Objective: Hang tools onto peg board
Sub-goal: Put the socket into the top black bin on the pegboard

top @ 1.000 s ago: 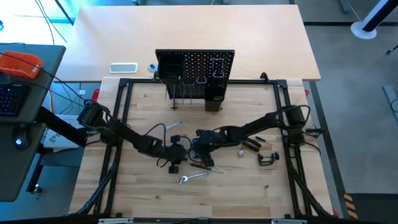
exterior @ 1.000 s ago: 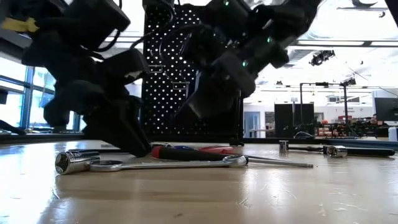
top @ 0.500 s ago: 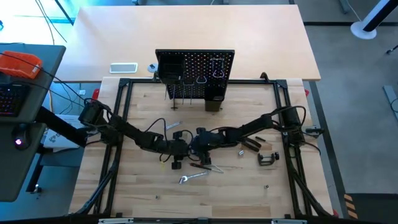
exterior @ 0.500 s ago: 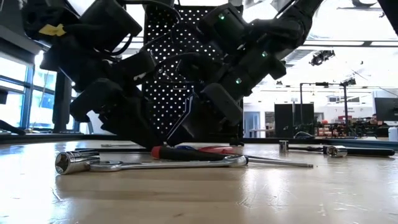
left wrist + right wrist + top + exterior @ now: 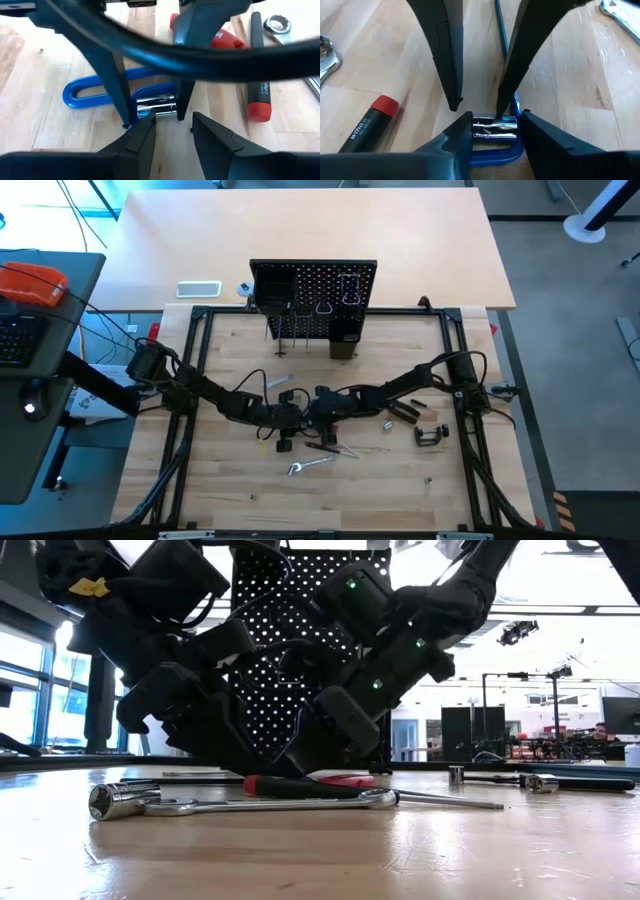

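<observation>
Your two grippers meet nose to nose at the table's middle, in front of the peg board [image 5: 313, 300], which stands upright at the far edge of the wooden table [image 5: 240, 490]. Your left gripper [image 5: 172, 131] has its fingers parted a little, tips low over the wood, with a small silver socket [image 5: 156, 107] lying just beyond the gap; it grips nothing. Your right gripper [image 5: 492, 131] comes in from the opposite side, fingers likewise spread a little, and that same silver socket sits between its fingertips; you can't tell from the frames whether the pads touch it. The socket rests against the blue-handled T hex key [image 5: 95, 93], whose blue loop lies flat on the table under both grippers. Beside them lies the red-handled screwdriver [image 5: 300, 787], flat on the wood, and nearer the front edge a silver wrench [image 5: 260, 804] with a second socket [image 5: 118, 800] at its end. On the right arm's side you have black pliers [image 5: 404, 411] and a black C-clamp [image 5: 430, 434], both well apart from the grippers. Hooks on the peg board already carry a few hanging items, too small to tell.
</observation>
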`<state>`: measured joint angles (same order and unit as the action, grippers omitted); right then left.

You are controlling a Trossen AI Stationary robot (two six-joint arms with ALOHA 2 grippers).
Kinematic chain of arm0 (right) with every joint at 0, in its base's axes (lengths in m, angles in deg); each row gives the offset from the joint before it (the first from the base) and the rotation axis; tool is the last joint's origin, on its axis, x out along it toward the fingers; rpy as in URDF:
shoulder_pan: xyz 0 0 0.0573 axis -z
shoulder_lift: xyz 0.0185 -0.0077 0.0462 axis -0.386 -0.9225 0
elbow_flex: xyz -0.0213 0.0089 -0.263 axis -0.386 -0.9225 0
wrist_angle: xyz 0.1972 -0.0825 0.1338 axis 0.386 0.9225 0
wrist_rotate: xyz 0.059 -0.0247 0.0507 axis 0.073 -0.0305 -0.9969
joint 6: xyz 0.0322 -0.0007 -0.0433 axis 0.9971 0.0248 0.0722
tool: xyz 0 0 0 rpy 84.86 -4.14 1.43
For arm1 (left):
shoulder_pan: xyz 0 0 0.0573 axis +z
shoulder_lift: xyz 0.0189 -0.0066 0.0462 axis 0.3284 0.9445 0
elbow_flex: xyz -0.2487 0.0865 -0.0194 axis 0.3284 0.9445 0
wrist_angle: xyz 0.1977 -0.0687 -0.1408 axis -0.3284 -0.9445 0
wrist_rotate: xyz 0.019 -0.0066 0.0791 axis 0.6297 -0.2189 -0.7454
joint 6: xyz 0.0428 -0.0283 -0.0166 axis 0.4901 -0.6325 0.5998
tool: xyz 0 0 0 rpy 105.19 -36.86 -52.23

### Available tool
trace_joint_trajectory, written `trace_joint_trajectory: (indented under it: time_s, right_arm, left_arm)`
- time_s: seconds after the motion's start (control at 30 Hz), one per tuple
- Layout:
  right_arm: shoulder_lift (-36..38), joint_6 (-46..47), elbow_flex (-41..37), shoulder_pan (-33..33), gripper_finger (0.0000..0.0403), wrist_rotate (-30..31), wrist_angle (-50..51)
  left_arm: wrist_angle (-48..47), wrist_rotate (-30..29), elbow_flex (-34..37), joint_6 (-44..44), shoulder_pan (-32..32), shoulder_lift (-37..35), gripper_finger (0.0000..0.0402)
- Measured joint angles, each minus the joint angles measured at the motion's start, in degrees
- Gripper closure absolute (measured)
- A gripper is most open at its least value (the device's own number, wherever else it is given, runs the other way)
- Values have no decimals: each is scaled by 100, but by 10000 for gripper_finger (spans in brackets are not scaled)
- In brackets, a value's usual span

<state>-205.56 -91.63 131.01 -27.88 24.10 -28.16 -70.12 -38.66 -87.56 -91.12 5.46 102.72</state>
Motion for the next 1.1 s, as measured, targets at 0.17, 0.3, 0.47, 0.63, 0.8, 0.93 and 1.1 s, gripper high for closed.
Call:
trace_joint_trajectory:
  time_s: [0.17, 0.3, 0.47, 0.63, 0.8, 0.93, 1.1]
  right_arm:
    - [10, -69, -4, -6, 305, 6, 82]
    - [12, -86, 2, -6, 305, 13, 187]
    - [139, -141, -11, -41, 305, 184, 434]
    - [506, -413, -41, -56, 305, 577, 1098]
    - [1042, -632, -39, -131, 305, 895, 1334]
    - [1445, -859, -39, -239, 305, 971, 1393]
    - [1960, -1079, -31, -402, 305, 1104, 1193]
  left_arm:
    - [-33, 2, -4, -28, -4, -2, 281]
    - [41, 51, -4, -205, 49, -60, 281]
    - [-142, 179, -4, -211, 106, -447, 281]
    - [-546, 124, -4, -158, 192, -1275, 281]
    - [-624, 47, -2, -99, 360, -2229, 281]
    - [-637, 40, -6, -97, 486, -2827, 281]
    - [-543, 202, -4, -194, 595, -3154, 281]
